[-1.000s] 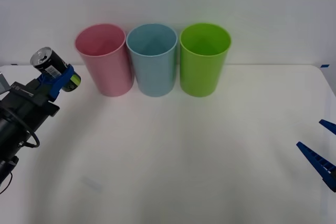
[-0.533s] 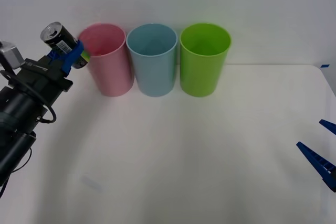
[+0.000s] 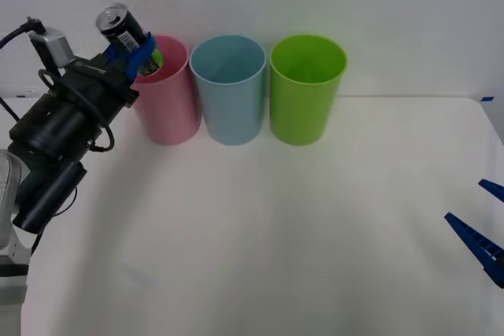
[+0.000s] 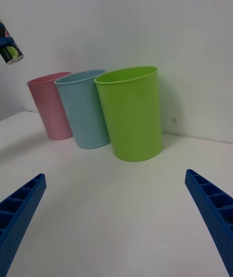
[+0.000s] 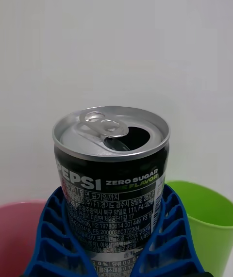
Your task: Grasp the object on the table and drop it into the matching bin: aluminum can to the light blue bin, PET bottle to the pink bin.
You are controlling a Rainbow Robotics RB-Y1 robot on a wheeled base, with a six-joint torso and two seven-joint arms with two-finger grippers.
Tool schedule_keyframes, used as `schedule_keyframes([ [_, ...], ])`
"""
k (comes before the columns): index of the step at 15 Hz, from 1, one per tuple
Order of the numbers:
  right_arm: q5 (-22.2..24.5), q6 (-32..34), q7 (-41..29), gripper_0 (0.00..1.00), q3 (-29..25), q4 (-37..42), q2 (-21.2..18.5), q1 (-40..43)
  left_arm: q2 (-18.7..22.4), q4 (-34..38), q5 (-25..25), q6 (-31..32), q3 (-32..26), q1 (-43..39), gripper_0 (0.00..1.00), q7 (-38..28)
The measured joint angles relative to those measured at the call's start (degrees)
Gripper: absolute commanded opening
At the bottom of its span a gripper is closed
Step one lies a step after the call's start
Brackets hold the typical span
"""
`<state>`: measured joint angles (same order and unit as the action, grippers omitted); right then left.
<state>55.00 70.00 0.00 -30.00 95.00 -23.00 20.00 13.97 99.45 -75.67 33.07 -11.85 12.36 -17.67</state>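
The aluminum can point(image 3: 122, 29), black with a silver opened top and a yellow-green mark, is held tilted in the air over the left rim of the pink bin point(image 3: 167, 108). My left gripper point(image 3: 135, 51) is shut on the can's body, its blue fingers point(image 5: 53, 233) hugging both sides of the can point(image 5: 112, 180). The light blue bin point(image 3: 230, 92) stands just right of the pink one on the white table point(image 3: 315, 226). My right gripper point(image 3: 482, 230) hangs open low at the table's right edge, far from the bins. From the right wrist the can's bottom point(image 4: 9, 50) shows high beside the pink bin point(image 4: 51, 107) and the light blue bin point(image 4: 85, 109).
A lime green bin point(image 3: 305, 88) stands touching the light blue one on its right. The three bins form a row at the back of the table against a white wall.
My left arm has lifted the can up and to the right, from beside the pink bin at table's left to above that bin's left rim. The right gripper has stayed still.
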Motion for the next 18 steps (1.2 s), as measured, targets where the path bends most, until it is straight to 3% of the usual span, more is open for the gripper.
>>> schedule_keyframes([
  [12, 0.0, 0.0, 0.0, 1.0, 0.0, 0.0, 0.0, 0.0, -0.12, -19.56, -6.69, -0.38, 3.87, 18.83, 0.0, -0.26],
  [18, 0.0, 0.0, 0.0, 1.0, 0.0, 0.0, 0.0, 0.0, -2.28, -23.92, -10.81, -1.61, 4.73, 24.09, 0.0, -0.39],
])
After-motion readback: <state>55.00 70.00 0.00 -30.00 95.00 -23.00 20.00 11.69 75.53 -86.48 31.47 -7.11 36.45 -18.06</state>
